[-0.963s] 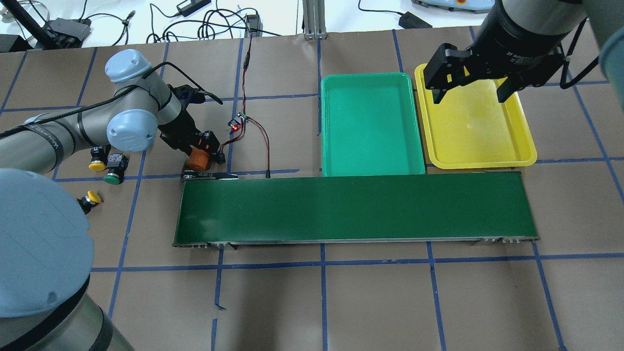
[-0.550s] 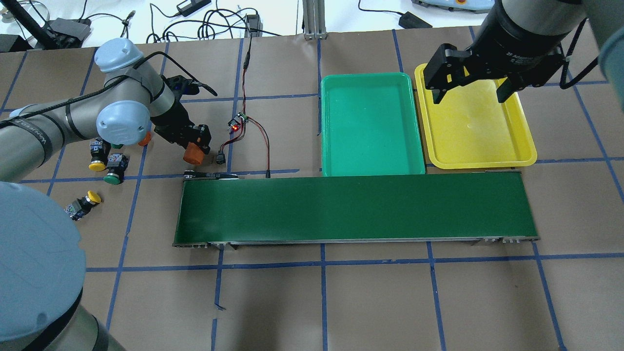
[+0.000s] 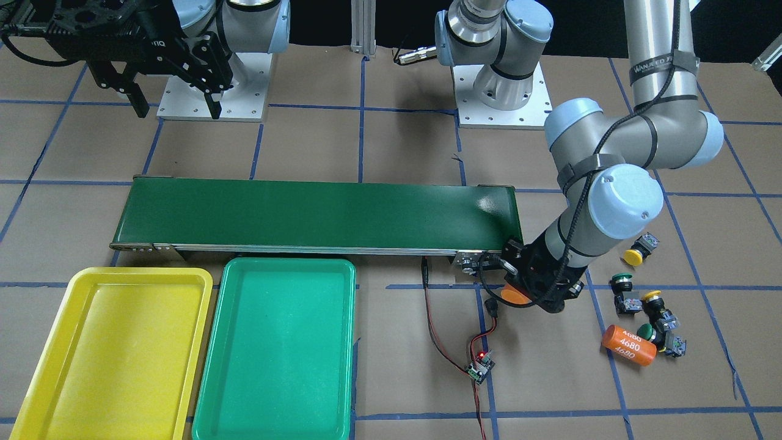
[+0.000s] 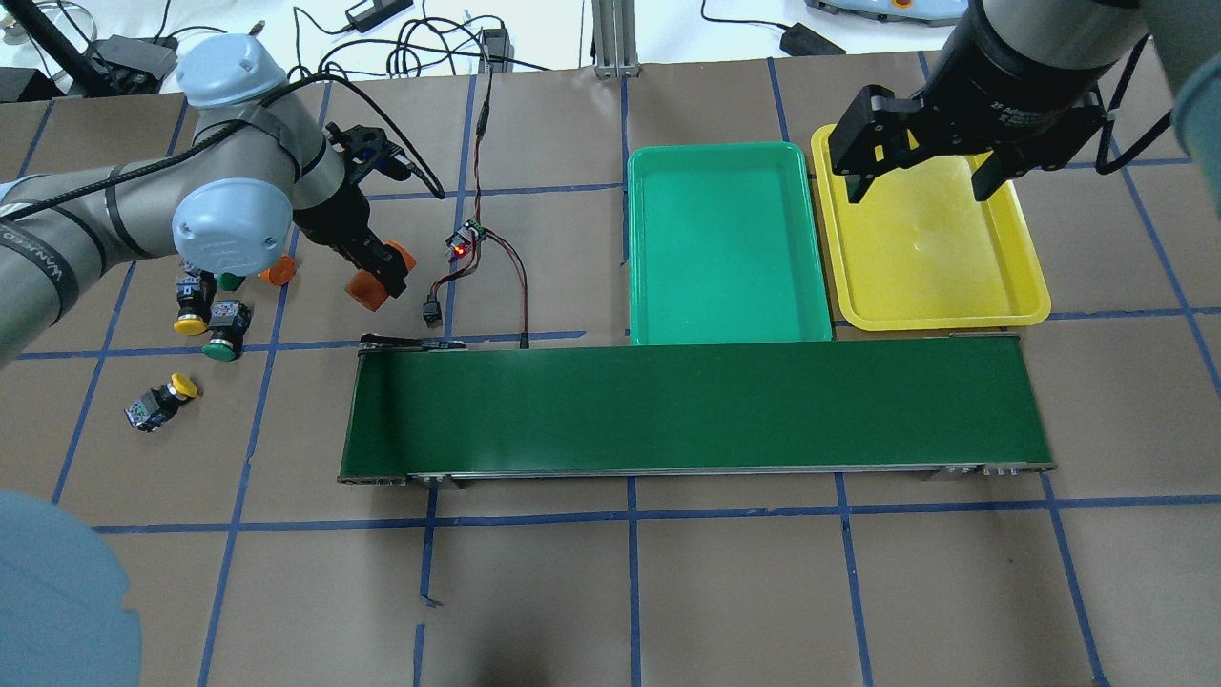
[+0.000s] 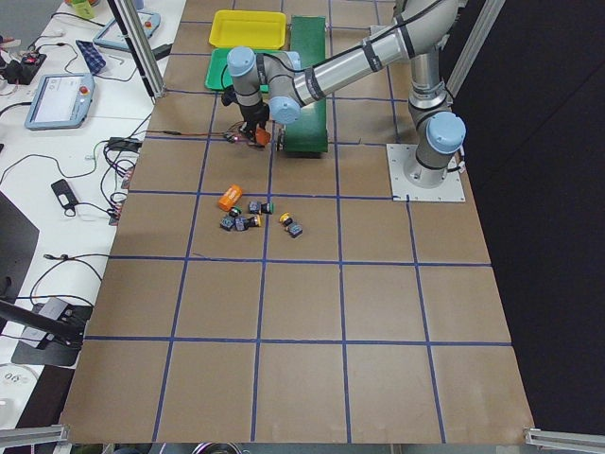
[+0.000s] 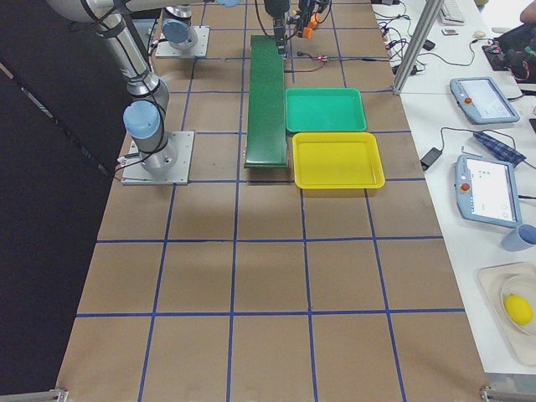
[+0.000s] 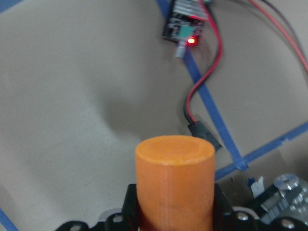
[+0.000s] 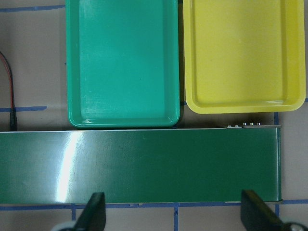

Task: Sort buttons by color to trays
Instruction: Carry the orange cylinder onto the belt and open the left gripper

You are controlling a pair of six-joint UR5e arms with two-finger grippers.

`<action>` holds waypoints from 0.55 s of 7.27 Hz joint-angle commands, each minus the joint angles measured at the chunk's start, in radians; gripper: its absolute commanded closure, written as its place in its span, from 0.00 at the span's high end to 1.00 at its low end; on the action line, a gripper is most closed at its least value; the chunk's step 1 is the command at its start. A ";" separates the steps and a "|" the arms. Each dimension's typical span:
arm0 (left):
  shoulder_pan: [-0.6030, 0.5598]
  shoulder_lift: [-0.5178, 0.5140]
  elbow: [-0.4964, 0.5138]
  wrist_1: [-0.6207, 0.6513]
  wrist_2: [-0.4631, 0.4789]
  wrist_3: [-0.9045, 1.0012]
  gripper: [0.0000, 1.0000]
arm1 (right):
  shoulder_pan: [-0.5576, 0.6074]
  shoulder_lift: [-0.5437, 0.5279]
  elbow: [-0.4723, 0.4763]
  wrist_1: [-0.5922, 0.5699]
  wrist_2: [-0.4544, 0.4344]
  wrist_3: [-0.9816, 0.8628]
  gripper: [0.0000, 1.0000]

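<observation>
Over the last second the left gripper [image 4: 380, 275] has drawn away from the left end of the conveyor belt [image 4: 696, 405] toward 12 o'clock in the overhead view. Its jaws stay clamped on an orange cylinder [image 7: 174, 178], held clear of the table [image 4: 725, 592] at about 8 o'clock of the small circuit board [image 4: 465, 240] with its red light. The arm's elbow has swung aside too, uncovering things it was hiding. This reads as clearing a distractor rather than sorting: the cylinder is no button, so no button has yet been dealt with.

Four push-buttons lie in a loose cluster on the table at 9 o'clock of the belt's left end, well apart from the trays.
- **Yellow caps (two):** the first yellow button [image 4: 190, 324], and the second yellow button [image 4: 181, 386] lying alone toward 6 o'clock of the others.
- **Green caps (two):** the first green button [image 4: 220, 350] just beside the first yellow one, and the second green button [image 4: 227, 281] half under the arm.

There are two orange cylinders: the held one and a second orange cylinder [image 3: 629, 346], marked 4680, lying next to the buttons.

There are two trays, the green tray [image 4: 725, 248] and the yellow tray [image 4: 940, 267], side by side at 12 o'clock of the belt's right half, with no button in either.

The right gripper [image 4: 920, 186] hovers over the yellow tray's far end, its fingers wide apart and holding nothing.
</observation>
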 commanded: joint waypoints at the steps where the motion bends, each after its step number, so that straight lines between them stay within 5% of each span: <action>1: -0.158 0.082 -0.050 -0.035 0.095 0.152 0.00 | 0.000 0.000 0.001 0.000 0.001 0.000 1.00; 4: -0.179 0.134 -0.152 -0.015 0.097 0.374 0.00 | 0.000 0.000 0.001 0.000 0.001 0.000 1.00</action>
